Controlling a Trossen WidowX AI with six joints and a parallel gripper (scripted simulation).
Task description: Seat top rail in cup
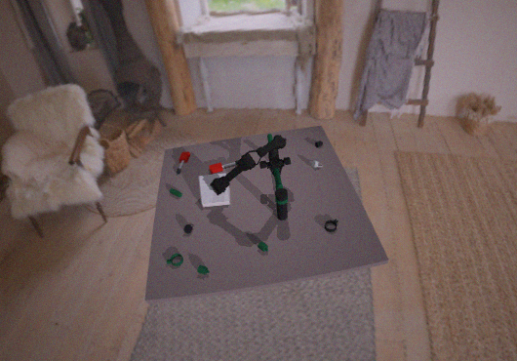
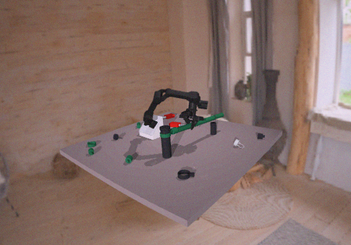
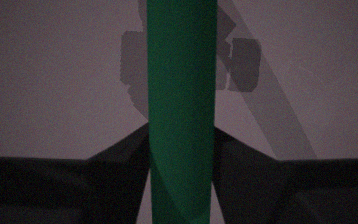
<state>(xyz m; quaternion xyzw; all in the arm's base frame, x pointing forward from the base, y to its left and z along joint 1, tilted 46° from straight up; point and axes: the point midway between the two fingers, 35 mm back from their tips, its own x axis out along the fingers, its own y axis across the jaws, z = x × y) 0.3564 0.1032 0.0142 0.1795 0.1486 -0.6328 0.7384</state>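
The green top rail (image 1: 278, 179) (image 2: 208, 120) (image 3: 182, 75) runs about level over the table. My gripper (image 2: 192, 126) (image 3: 178, 127) is shut on the rail, a finger on each side. The tall black big post (image 1: 282, 211) (image 2: 166, 149) stands upright with its black cap on top. The green brace band (image 1: 282, 199) (image 2: 165, 135) is around it just below the cap. The small green rail-end cup (image 2: 173, 131) is on the band's rail side. The rail's near end meets the cup; how deep it sits is too small to tell. The loop cap is hard to make out.
A short black post (image 2: 213, 128) stands under the rail's far part. A white block (image 1: 207, 199) (image 2: 149, 133) is by the arm's base. Red-handled tools (image 1: 216, 168) (image 2: 175, 124) lie behind it. A black ring clamp (image 1: 331, 225) (image 2: 184, 175) and small green fittings lie around.
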